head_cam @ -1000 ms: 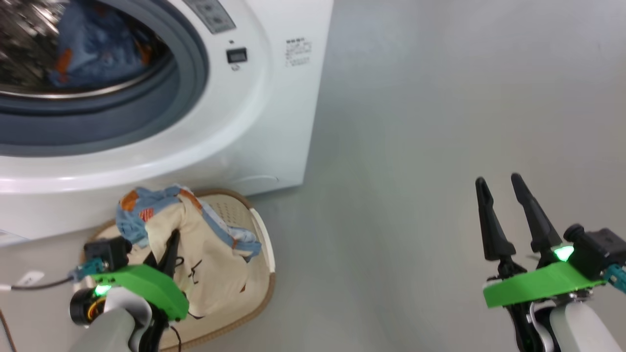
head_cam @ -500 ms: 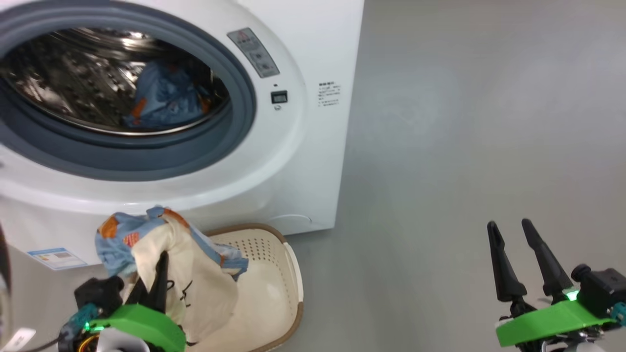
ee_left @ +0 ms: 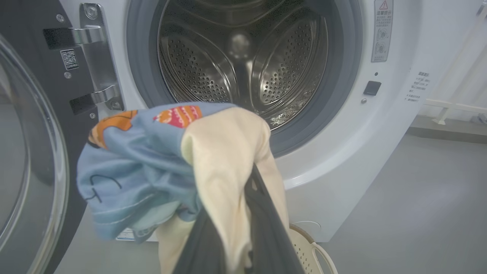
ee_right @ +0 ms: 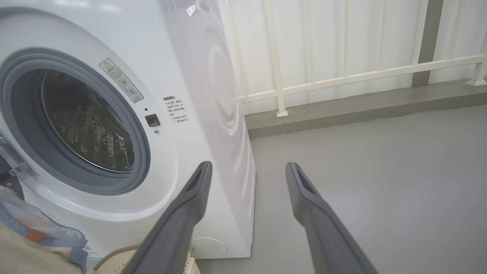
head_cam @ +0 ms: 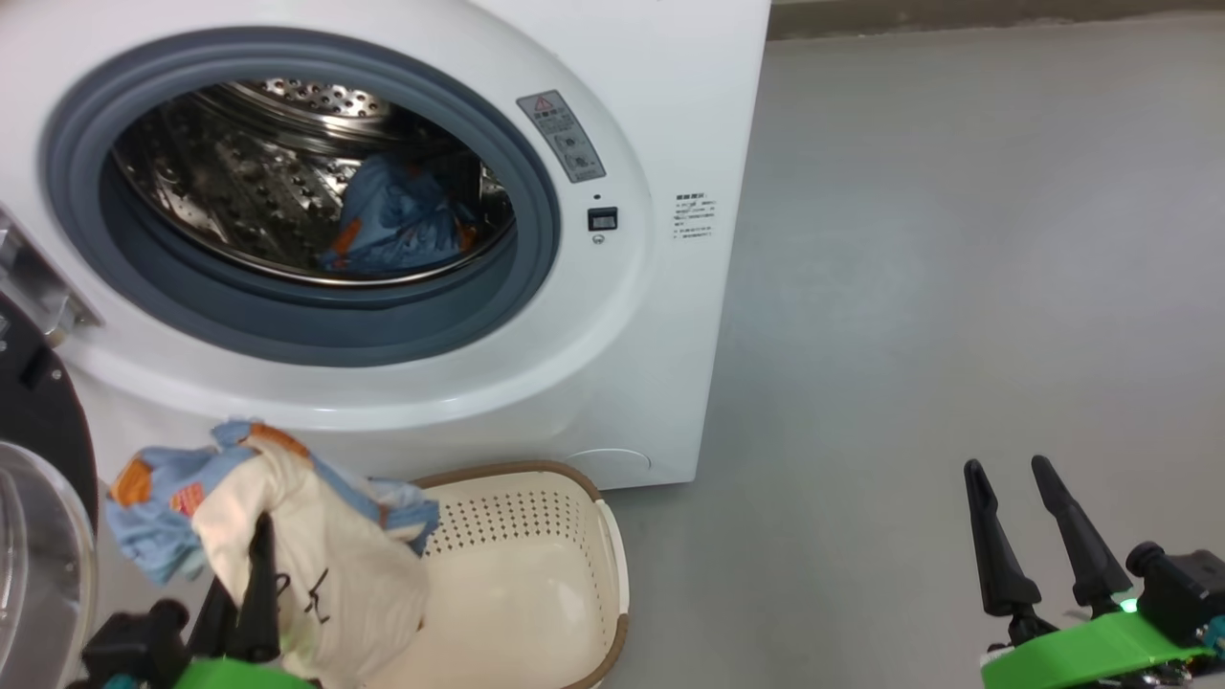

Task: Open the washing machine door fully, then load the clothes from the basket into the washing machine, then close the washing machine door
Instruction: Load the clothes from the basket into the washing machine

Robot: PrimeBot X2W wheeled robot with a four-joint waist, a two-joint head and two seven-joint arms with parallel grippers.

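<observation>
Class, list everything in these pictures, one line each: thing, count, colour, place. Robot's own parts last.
washing machine: one, white, on the floor, head view's upper left
washing machine door: one, black rim, clear glass, swung open at left
drum: one, steel, inside grey gasket
garment: one, blue with orange, lying in the drum
clothes: one bundle, blue-orange and cream, hanging before the machine
basket: one, cream, brown rim, on the floor before the machine
railing: one, white, behind the machine
left claw: one, dark, shut on the clothes
right claw: one, dark, open, over the floor at right
</observation>
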